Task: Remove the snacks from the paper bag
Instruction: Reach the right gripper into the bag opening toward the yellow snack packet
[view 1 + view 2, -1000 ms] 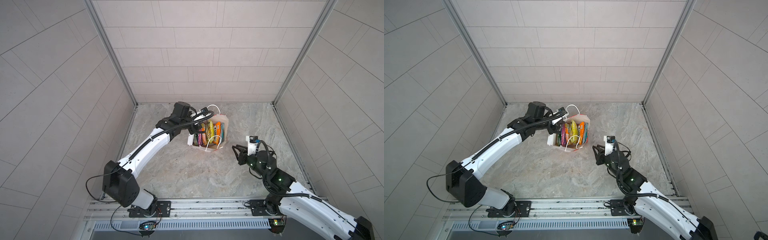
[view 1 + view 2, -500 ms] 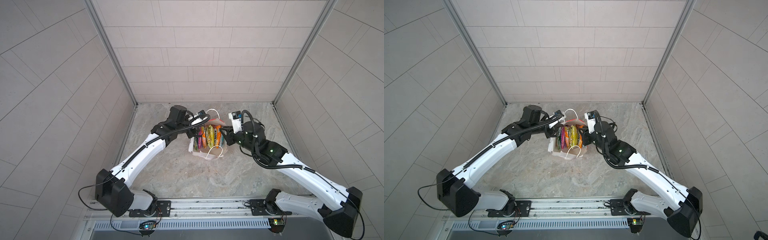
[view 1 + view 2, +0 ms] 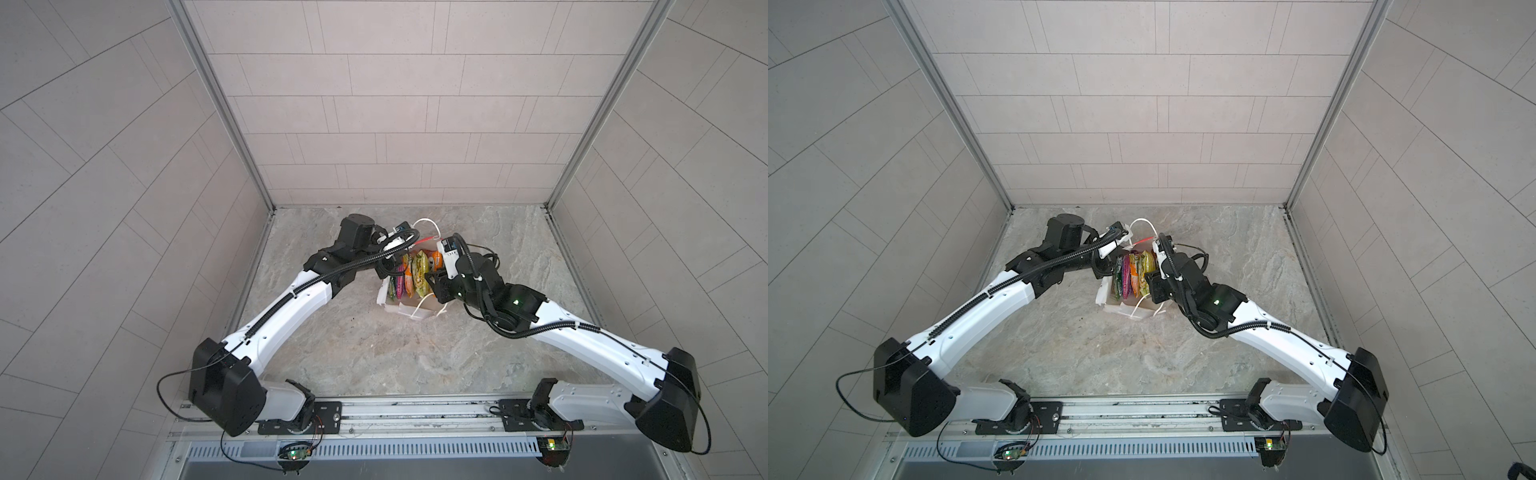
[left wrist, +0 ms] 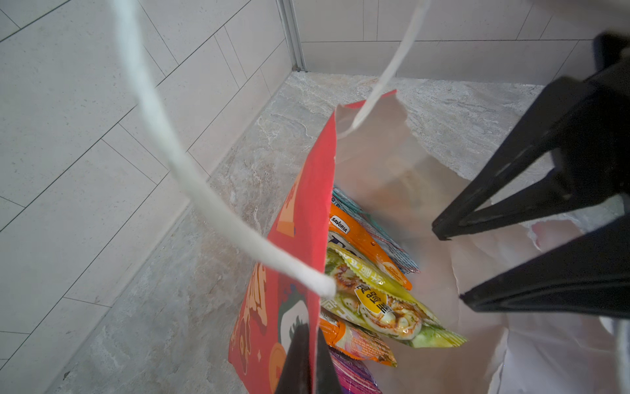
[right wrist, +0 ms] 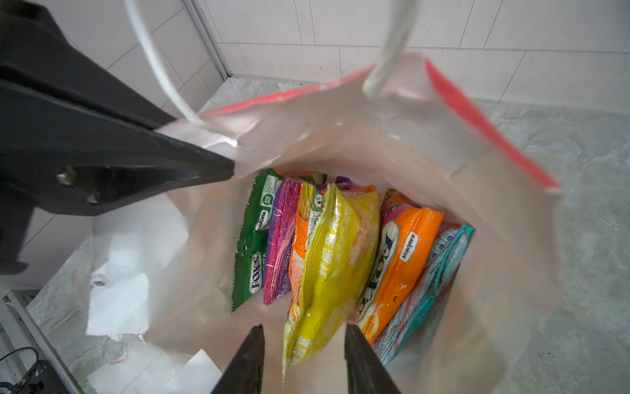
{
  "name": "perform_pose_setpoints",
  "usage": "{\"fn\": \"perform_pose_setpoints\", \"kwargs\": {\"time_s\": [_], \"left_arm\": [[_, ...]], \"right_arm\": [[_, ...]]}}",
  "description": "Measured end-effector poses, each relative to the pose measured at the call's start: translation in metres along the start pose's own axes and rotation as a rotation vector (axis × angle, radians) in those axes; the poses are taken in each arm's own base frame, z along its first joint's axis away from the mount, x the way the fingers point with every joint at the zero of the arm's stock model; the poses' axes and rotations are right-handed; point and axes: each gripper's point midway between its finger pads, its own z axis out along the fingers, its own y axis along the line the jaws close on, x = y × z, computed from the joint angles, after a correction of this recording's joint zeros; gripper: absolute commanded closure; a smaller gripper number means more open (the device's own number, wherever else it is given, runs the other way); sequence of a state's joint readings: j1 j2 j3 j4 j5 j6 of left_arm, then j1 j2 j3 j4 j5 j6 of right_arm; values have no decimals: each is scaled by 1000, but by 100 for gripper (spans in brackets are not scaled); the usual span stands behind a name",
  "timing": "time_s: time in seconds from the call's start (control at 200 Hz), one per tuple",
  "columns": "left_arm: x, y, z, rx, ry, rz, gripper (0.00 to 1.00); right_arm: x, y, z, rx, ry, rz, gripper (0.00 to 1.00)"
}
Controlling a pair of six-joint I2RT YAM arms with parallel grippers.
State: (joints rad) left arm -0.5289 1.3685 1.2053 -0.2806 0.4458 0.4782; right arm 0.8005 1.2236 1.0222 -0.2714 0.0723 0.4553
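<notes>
The paper bag (image 3: 409, 308) (image 3: 1126, 309), red outside and white inside, stands at the middle back in both top views, mouth held wide. My left gripper (image 4: 309, 358) (image 3: 386, 271) is shut on its red side wall (image 4: 300, 218) near the rim. Inside stand the snacks (image 3: 413, 274) (image 3: 1133, 275): a green FOX'S packet (image 5: 254, 238), a purple-pink one (image 5: 279, 238), a yellow one (image 5: 337, 245), an orange one (image 5: 404, 252) and a light blue one (image 5: 439, 269). My right gripper (image 5: 304, 331) (image 3: 433, 277) is open inside the bag's mouth, its fingers either side of the yellow packet's end.
White cord handles (image 4: 163, 136) (image 5: 388, 44) loop up from the bag's rim. The bag's near white wall (image 5: 136, 259) is torn and folded outward. The tiled back wall (image 3: 382, 124) and the left corner post (image 4: 289, 34) stand close behind.
My right arm swung from the front right over to the bag, and its gripper now reaches into the mouth with wider jaws. The left gripper kept its hold and the bag shifted slightly.
</notes>
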Motion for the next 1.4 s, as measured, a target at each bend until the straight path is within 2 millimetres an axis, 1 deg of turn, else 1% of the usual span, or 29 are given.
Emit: {"fn": "perform_pose_setpoints", "kwargs": {"time_s": [0.18,0.33,0.44,0.605,0.736,0.941,1.151,1.201,1.271,1.356,1.396], "left_arm": [[1,-1,-1,-4,-9,-11,100],[2,-3,-3,-6,-14,-15,100],[1,-3,-3,-7,-18,-20,100],[1,-3,-3,-8,-24,-24,100],[1,-3,-3,-9,-26,-26,100],[1,-3,-3,-10,-28,-27,100],[0,-3,-4,-11,-32,-27,100],[0,-3,-4,-13,-32,-27,100],[1,-3,-4,-14,-32,-26,100],[1,-3,-4,-14,-32,-26,100],[1,-3,-4,-14,-32,-27,100]], "right_arm": [[1,2,8,19,22,-9,51],[5,3,14,44,35,-18,50],[2,3,22,67,53,-16,46],[-11,6,20,72,29,-3,46],[-14,4,20,92,25,0,46],[-6,-2,34,144,47,5,45],[1,-6,45,176,64,-1,50],[3,-7,48,183,70,-3,54],[5,-7,53,185,72,-1,57],[5,-5,56,182,68,-1,67],[5,-5,57,182,66,0,68]]}}
